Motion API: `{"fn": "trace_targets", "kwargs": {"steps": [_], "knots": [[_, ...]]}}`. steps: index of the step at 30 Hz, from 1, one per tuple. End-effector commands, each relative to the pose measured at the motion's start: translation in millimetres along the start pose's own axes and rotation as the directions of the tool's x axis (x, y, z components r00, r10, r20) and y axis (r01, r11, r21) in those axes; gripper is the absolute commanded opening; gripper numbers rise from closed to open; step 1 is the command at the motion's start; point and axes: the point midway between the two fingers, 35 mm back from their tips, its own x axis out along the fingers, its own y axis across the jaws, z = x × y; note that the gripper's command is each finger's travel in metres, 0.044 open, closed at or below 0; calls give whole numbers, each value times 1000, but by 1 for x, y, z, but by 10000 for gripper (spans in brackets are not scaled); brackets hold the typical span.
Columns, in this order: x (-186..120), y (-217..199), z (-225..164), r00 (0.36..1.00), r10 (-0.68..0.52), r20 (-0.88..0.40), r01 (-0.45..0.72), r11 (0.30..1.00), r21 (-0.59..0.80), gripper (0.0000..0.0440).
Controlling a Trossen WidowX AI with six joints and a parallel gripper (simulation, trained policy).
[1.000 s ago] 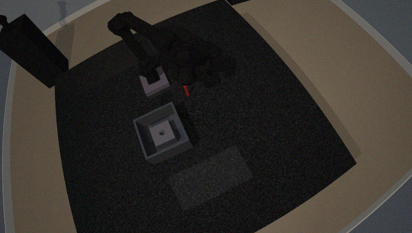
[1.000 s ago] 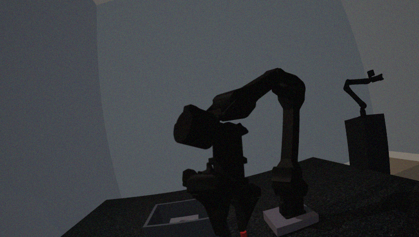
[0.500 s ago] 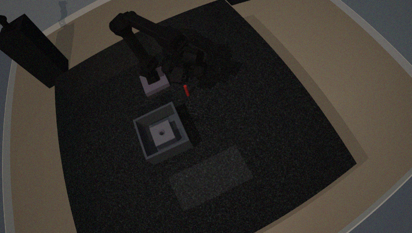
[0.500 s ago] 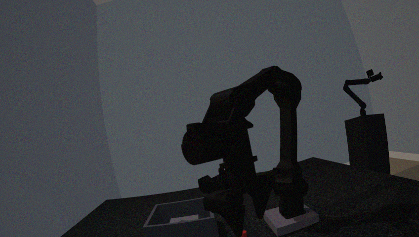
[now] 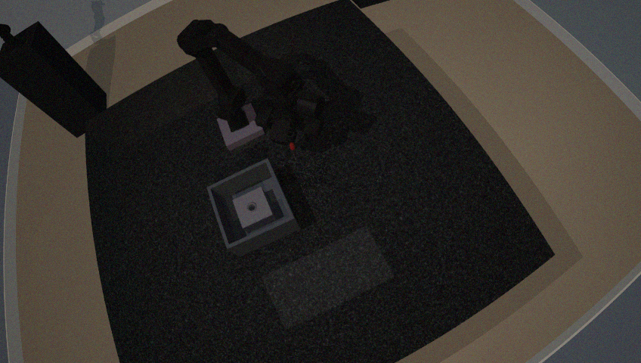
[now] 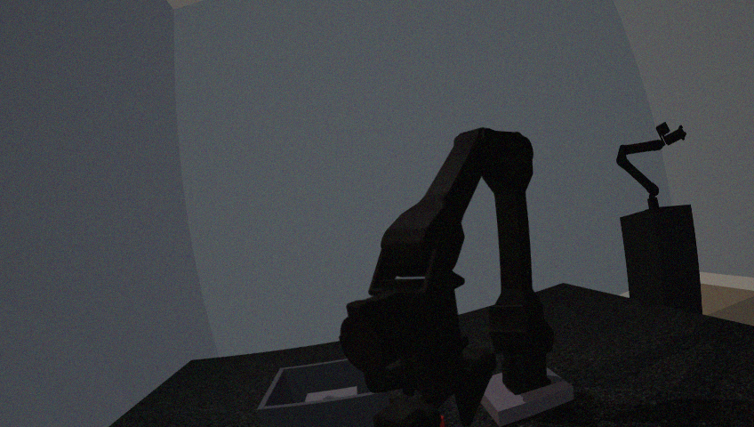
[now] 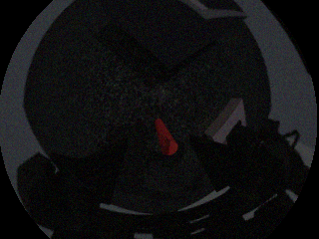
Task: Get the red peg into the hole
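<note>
Claw: the gripper (image 5: 294, 134) (image 6: 438, 414) (image 7: 159, 139) is spread wide, and nothing is pinched in it; it is low over the table (image 5: 404, 179) (image 6: 608, 343) (image 7: 100, 90).
Peg: the red peg (image 5: 292, 146) (image 6: 443, 420) (image 7: 165, 136) shows between the two spread fingers in the wrist view, outside the box; if it stands or lies, one cannot tell.
Arm: it bends down from its pale base (image 5: 243, 137) (image 6: 560, 386) (image 7: 231, 119), and the box is near this base.
Box: the grey box (image 5: 265, 236) (image 6: 317, 414) (image 7: 219, 15) is open at the top, apart from the peg.
Plate: the pale plate (image 5: 254, 220) (image 6: 332, 393) is inside the box, at the bottom.
Hole: the round hole (image 5: 252, 206) is near the middle of the plate, without the peg.

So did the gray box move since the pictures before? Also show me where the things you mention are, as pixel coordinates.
No, the gray box (image 5: 283, 193) (image 6: 317, 414) sits in the same spot beside the pale patch (image 5: 328, 277) on the table.
</note>
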Motion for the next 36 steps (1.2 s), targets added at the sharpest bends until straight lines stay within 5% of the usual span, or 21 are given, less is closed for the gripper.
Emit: {"fn": "trace_targets", "kwargs": {"steps": [1, 19, 36], "knots": [[15, -2, 3, 1000, -17, 25, 17, 1000, -1, 437], [43, -8, 13, 991, -125, 52, 124, 992, 20, 11], [-36, 7, 62, 973, -55, 226, 42, 997, 61, 0]]}}
